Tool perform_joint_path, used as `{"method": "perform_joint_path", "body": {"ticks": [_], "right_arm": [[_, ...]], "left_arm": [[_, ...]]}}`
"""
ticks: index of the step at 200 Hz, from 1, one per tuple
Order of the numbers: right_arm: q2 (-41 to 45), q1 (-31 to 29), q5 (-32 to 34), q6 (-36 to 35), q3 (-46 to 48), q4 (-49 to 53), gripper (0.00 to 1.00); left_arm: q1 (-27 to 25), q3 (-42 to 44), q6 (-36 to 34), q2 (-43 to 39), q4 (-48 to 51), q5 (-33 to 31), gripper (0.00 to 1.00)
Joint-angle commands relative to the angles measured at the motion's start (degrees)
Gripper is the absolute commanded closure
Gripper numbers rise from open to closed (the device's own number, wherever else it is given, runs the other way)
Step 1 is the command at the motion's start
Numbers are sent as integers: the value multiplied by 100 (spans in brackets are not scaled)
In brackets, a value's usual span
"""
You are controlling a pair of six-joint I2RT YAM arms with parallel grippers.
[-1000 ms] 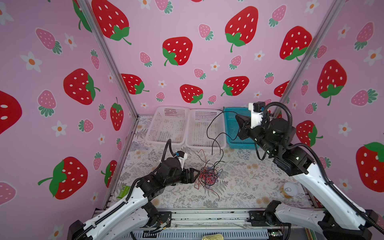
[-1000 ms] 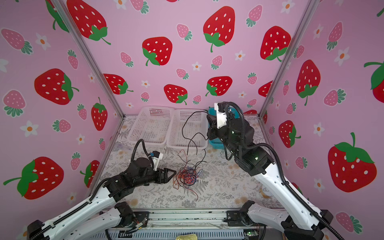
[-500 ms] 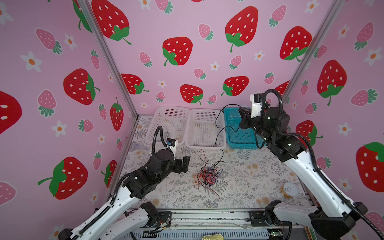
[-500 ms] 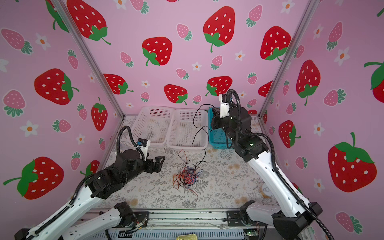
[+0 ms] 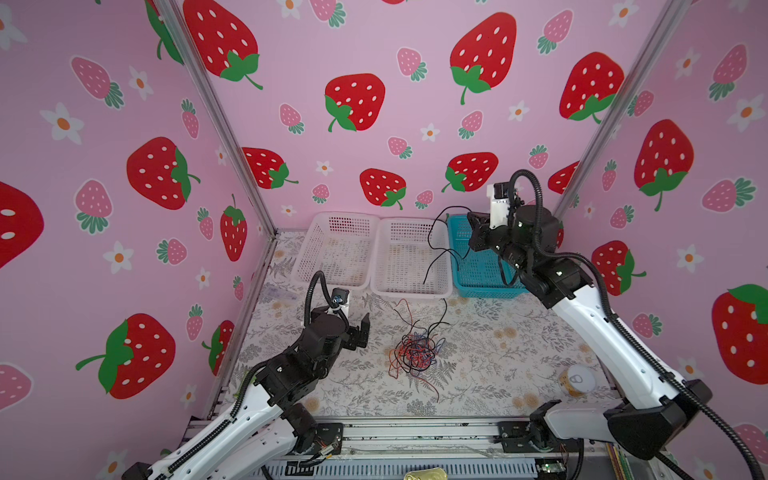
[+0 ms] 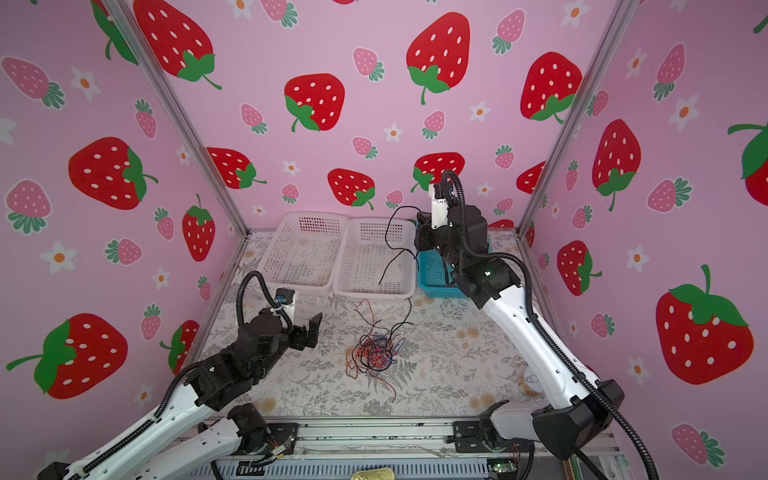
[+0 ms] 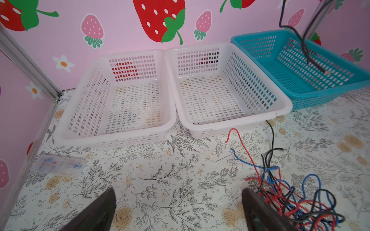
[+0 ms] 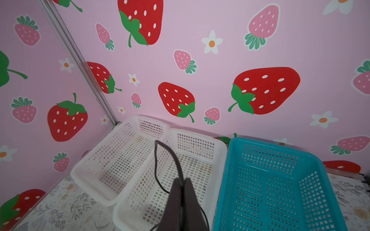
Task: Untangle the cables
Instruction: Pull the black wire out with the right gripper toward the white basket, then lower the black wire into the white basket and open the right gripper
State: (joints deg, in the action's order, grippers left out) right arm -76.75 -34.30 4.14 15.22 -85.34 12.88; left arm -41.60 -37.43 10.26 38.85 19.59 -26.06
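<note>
pink walls printed with strawberries (image 5: 415, 137) enclose a table covered by a flowered cloth (image 5: 507, 357). about the middle of that cloth the cables (image 5: 415, 353) (image 6: 374, 351) (image 7: 290, 196) are heaped in a tangle of red, blue and black strands, with loose ends trailing toward the baskets and the front edge. one black cable (image 5: 430, 235) (image 8: 155, 164) is held high, apart from the heap. it is pinched between the closed fingers of the right gripper (image 5: 473, 218) (image 8: 181, 181), and its loops droop over the middle basket. the right arm is stretched up and back from the front right corner, its wrist bent so that the gripper points leftward above the blue basket (image 5: 478, 286).

the left gripper (image 5: 360, 332) (image 7: 178, 191) is kept well above the cloth, left of the heap and apart from it in both top views. its fingers are spread wide around nothing and pointed at the two white baskets (image 5: 336, 215) (image 7: 128, 138), which stand side by side against the back wall. the left arm is reached forward from the front left corner, elbow bent. a small clear box (image 7: 58, 165) is seen by the left wall.
</note>
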Motion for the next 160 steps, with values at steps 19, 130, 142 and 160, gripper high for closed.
{"method": "perform_joint_path", "body": {"ticks": [19,130,142,160], "right_arm": [[-219,47,-137,68,-299,-206,100],[-1235,123,-416,-11,-567,-396,100],[-1461,139,-455,-2,-644,-416,100],[-1783,160,-519,16,-724,-526,100]], "left_arm": [[20,100,-120,-193,-521,-186,1],[21,86,-102,-10,-532,-131,1],[20,76,-103,0,-527,-120,1],[14,78,-110,-5,-527,-103,1]]}}
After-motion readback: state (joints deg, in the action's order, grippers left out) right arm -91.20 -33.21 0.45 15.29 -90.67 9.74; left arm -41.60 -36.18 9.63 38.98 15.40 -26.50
